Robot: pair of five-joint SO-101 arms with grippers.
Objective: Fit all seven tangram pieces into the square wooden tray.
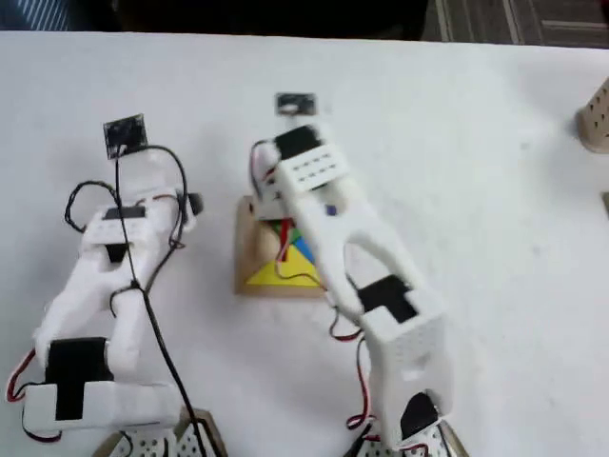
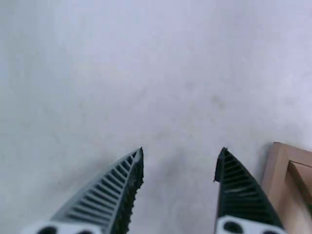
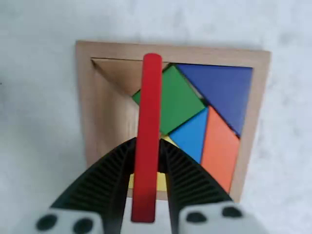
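Right jaws grip red piece [image 3: 151, 97] on-edge over tray [image 3: 170, 47]; one corner bare.

Both arms are white printed plastic with black motor blocks [image 1: 74, 367] at the joints. The left arm [image 1: 105, 276], beside the tray [image 1: 245, 255], trails a looping black cable [image 1: 160, 347] and red wires [image 1: 17, 379]. The right arm [image 1: 371, 257], over the tray, carries a dotted white housing [image 1: 316, 169]. The left hand [image 2: 180, 156] and right hand [image 3: 146, 144] have ribbed dark fingers [image 3: 109, 180] on white mounts.
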